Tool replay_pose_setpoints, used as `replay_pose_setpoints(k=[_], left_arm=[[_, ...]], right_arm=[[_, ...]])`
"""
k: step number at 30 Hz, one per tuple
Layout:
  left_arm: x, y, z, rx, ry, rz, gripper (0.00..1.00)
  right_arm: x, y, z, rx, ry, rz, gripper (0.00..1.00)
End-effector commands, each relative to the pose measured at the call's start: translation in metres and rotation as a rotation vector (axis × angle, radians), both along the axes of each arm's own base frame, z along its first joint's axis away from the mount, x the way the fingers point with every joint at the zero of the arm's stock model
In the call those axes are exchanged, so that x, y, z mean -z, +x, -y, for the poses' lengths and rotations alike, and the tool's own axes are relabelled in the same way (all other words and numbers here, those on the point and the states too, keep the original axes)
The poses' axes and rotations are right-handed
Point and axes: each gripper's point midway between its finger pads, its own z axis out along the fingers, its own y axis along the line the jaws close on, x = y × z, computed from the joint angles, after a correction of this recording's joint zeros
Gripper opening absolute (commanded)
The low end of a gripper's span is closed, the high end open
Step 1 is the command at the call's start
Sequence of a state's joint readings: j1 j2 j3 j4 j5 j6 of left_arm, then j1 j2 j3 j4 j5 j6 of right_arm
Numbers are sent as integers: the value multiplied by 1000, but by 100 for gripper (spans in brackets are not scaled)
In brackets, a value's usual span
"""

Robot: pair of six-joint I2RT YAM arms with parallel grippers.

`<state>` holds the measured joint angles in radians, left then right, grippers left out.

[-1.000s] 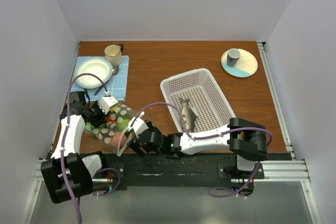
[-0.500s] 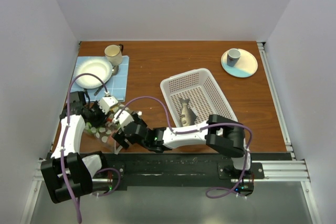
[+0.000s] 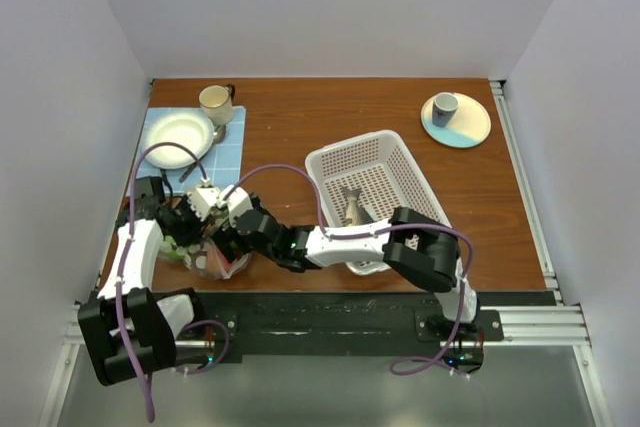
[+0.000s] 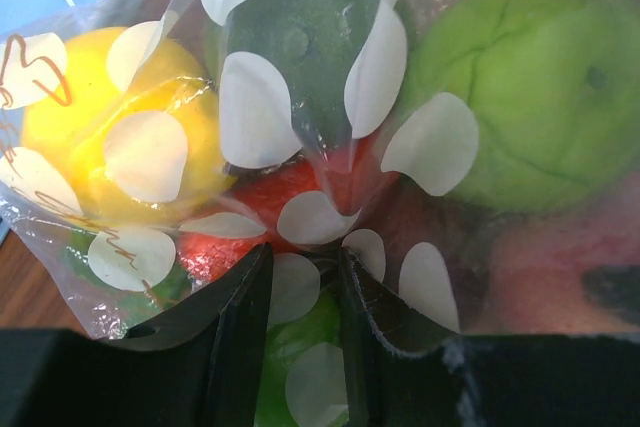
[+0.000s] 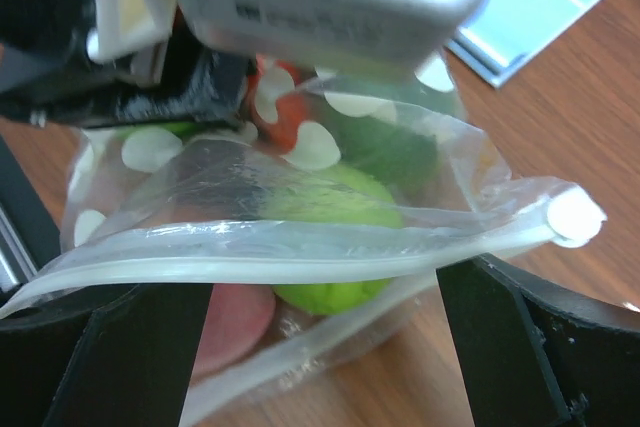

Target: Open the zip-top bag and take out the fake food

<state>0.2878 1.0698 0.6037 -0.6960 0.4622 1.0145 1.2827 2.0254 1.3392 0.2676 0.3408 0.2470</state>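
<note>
At the 8 o'clock corner of the table [image 3: 300, 117], the left gripper [image 4: 303, 259] is clamped on a pinched fold of the zip-top bag [image 3: 212, 259], with dotted film gathered between its two fingers. Inside the pouch, the left wrist view shows a yellow fruit [image 4: 110, 137] at 10 o'clock, a red piece [image 4: 290, 192] at centre and a green fruit [image 4: 520, 117] at 2 o'clock. A pink fruit [image 5: 235, 332] shows in both wrist views. The film is judged thin, soft and slippery: it will crumple and slide rather than resist. The rounded contents look light and hard, and are likely to roll once the mouth gapes. The white zip strip [image 5: 300, 247] appears the stiffest part and the sounder place to take hold. The right gripper [image 5: 320, 282] stands with jaws wide apart, one on either side of that strip, clamped on nothing. Whether the seal is fully parted cannot be told. To the right, near the middle of the table, the white perforated basket [image 3: 400, 162] holds a toy fish [image 3: 352, 209], already out of the bag.
</note>
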Motion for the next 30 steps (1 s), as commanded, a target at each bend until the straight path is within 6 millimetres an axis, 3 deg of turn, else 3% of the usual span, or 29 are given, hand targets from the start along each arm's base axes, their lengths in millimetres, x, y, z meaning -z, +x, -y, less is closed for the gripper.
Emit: replay_pose_setpoints(k=[1,14,20,24,27,28,30], left_arm=[[7,-3,0,11,-2,-8,38],[6,-3,2,13,-9,-6,38],[0,-3,1,20,3,8,38],[-2,-3,0,18,3,10,38],[-1,-3,0,16,3,7,38],[-1,-2,0,17,6,10,38],[0,-3,-1,13,8,10,38]], right_arm=[[-14,-7,-27,-40,111,-36,91],[36,-18,-16,-42,44,-123,80],[61,-22,-9,-42,-13,-150,80],[58,-24,-4,-44,-5,-151,72],[36,-25,5,-49,11,-128,63],[8,-25,7,-53,52,-109,62],[-2,-30,22,-58,43,-100,61]])
